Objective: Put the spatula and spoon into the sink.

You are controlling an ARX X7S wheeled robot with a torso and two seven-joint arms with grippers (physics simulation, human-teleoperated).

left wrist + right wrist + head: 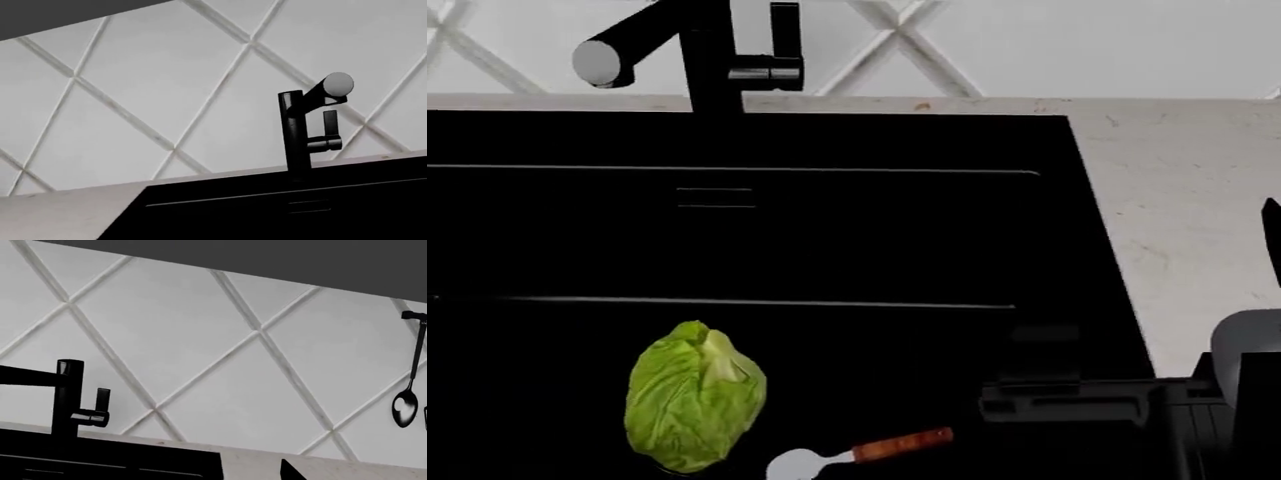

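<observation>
Nearest the head camera, the spoon [857, 452] already lies in the sink [868, 250] beside a cabbage [694, 395], handle pointing toward the right arm's side, while the spatula is unseen and neither pincer's opening can be told.

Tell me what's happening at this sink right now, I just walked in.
A two-armed robot is working at a black sink set in a pale counter. Nothing is being held in any view. The spoon lies in the basin beside a green cabbage. The spatula is not in view. Part of the right arm shows at the head view's lower right, but neither gripper's jaws are visible. The black tap stands behind the basin.
</observation>
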